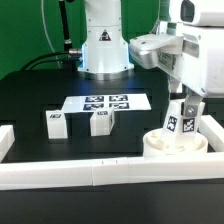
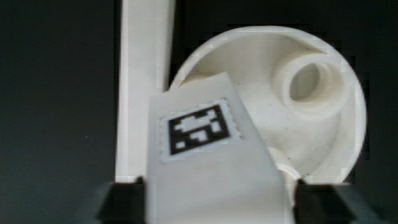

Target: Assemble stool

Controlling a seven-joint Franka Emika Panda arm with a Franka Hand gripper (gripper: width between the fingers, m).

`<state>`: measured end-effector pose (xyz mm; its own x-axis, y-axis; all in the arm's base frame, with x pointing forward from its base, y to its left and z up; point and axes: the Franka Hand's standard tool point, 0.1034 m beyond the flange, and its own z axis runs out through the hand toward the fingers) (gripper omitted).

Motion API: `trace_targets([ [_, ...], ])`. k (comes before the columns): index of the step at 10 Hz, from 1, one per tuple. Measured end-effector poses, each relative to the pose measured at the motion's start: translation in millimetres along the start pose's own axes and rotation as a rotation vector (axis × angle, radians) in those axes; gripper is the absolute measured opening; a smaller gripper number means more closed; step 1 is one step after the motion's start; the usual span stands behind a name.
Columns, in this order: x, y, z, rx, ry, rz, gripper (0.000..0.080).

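The round white seat [image 1: 175, 143] lies at the exterior view's right, against the border rail corner. My gripper [image 1: 183, 112] is closing on a white leg block [image 1: 181, 118] with a tag, which sits tilted, its lower end down at the seat. In the wrist view the leg block [image 2: 217, 135] fills the space between both fingers [image 2: 125, 200], and the seat [image 2: 285, 90] with a round hole [image 2: 311, 82] lies behind it. Two more leg blocks [image 1: 56, 122] [image 1: 101, 121] stand on the black table at the exterior view's left and middle.
The marker board [image 1: 105, 102] lies flat behind the two loose leg blocks. Long white border rails [image 1: 100, 172] run along the front and both sides [image 2: 143, 80]. The robot's base [image 1: 103, 45] stands at the back.
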<state>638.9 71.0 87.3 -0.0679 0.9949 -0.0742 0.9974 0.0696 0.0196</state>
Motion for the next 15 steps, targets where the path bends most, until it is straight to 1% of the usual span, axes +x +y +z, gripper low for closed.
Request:
trace_targets([
  [1,0.0,0.0,0.0,0.0,0.0,0.061,0.0335],
  [5,0.2,0.1,0.7,0.001,0.002,0.338,0.0335],
  [6,-0.4,2.3,0.8,-0.002,0.011,0.497,0.0335],
  [7,0.5,3.0,0.9,0.009,0.021,0.648,0.0336],
  [9,3.8,7.2,1.5,0.064,0.056,0.954,0.0337],
  [10,7.6,12.0,1.8,0.073,0.085,1.15,0.0337],
  [12,8.5,12.5,1.6,0.077,0.085,1.251,0.0337],
  [15,10.8,12.8,1.4,0.092,0.082,1.5,0.0337],
])
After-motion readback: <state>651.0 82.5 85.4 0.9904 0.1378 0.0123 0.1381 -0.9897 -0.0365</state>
